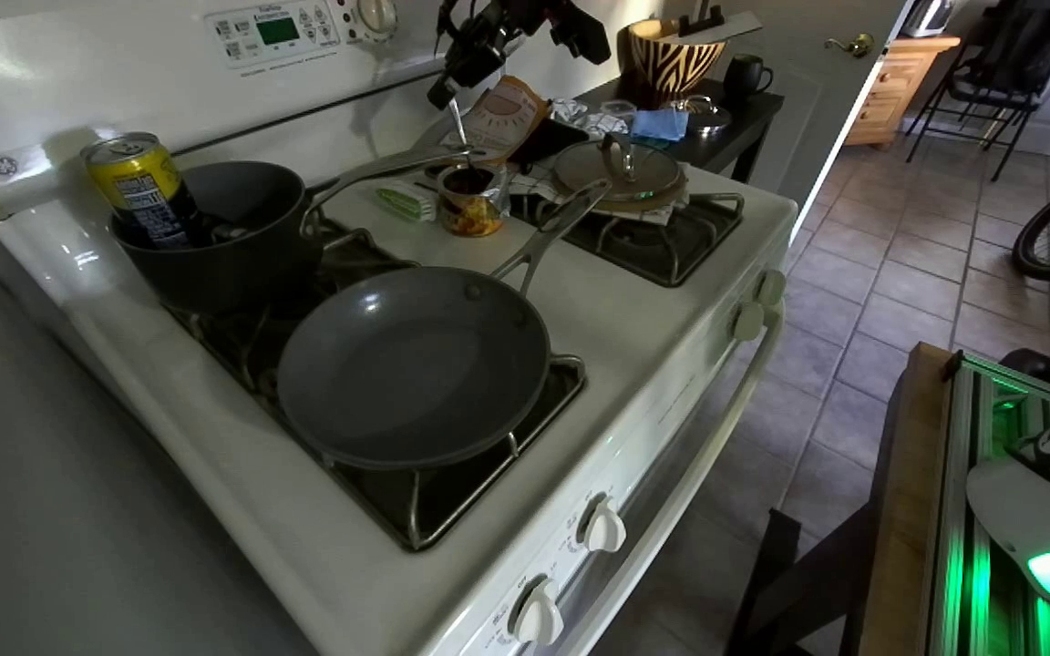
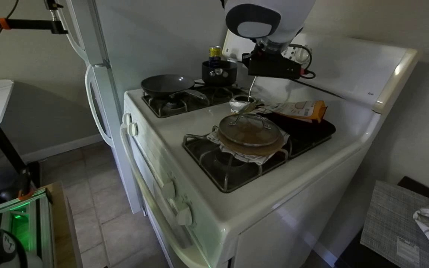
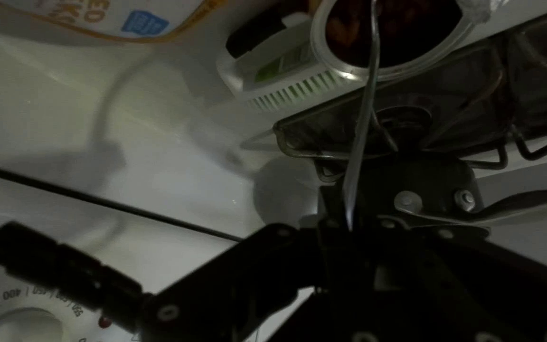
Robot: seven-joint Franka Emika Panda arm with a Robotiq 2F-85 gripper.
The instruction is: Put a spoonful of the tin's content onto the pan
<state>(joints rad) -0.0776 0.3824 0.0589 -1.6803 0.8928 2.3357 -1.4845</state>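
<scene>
My gripper point(image 1: 442, 94) is shut on a thin metal spoon point(image 1: 458, 124), which hangs down from the fingertips at a slight tilt. The spoon's lower end dips inside the rim of the tin point(image 1: 472, 219), its bowl out of sight. Reddish-brown lumps, the tin's content point(image 3: 342, 31), show in the dark opening in the wrist view. A peeled foil lid clings to the tin's edge. The wide dark grey pan point(image 1: 416, 364) rests on a front burner, its handle pointing toward the tin's side of the stove. The jaws point(image 3: 349, 228) look very dark in the wrist view.
A black pot point(image 1: 233, 264) holding a yellow can point(image 1: 138, 187) stands behind the pan; its long handle reaches close to the spoon. Beside the tin lies a green-white plastic item point(image 1: 405, 200). A glass-lidded dish point(image 2: 250, 130) and an orange-white bag point(image 2: 296, 109) are nearby.
</scene>
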